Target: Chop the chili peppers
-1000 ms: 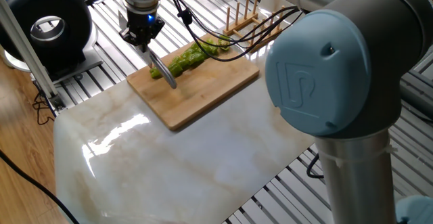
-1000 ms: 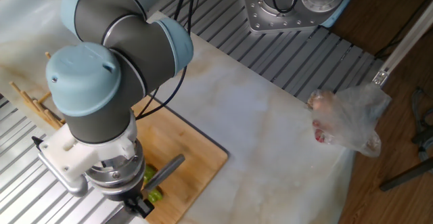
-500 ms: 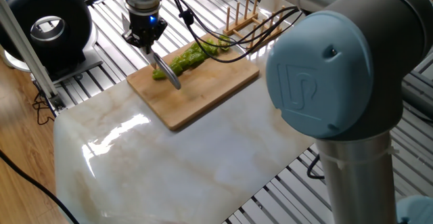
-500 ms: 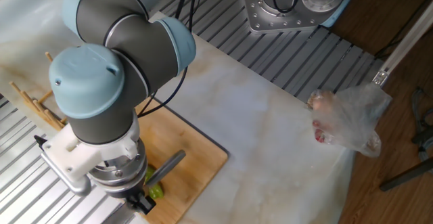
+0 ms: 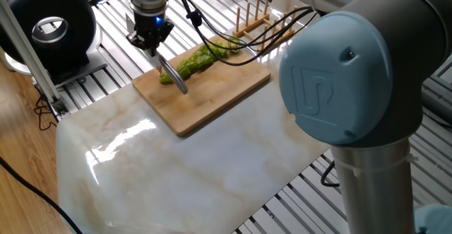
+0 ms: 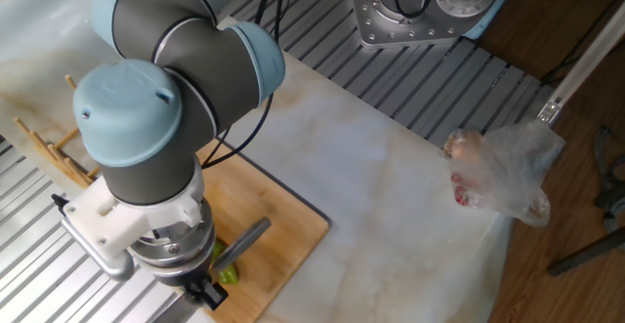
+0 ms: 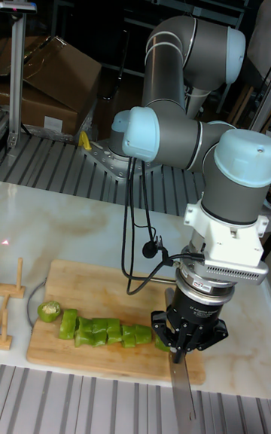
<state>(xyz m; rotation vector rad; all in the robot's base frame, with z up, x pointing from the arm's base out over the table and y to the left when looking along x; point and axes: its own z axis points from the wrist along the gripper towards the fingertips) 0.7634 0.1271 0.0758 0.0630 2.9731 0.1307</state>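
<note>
The gripper (image 7: 179, 346) is clamped on a knife (image 5: 173, 78), blade angled down at the near end of the chili peppers (image 7: 105, 329). They lie in a cut row along the cutting board (image 5: 212, 92). Light, soft and waxy, the pieces would likely roll or skid under the blade; a steadying hold belongs on the uncut length.

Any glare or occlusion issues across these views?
One fixed view: bright glare patch on the marble slab, arm joint blocks the right side. Other fixed view: arm hides most of the cutting board. Tall fixed view: dark background, chili peppers evenly lit.
</note>
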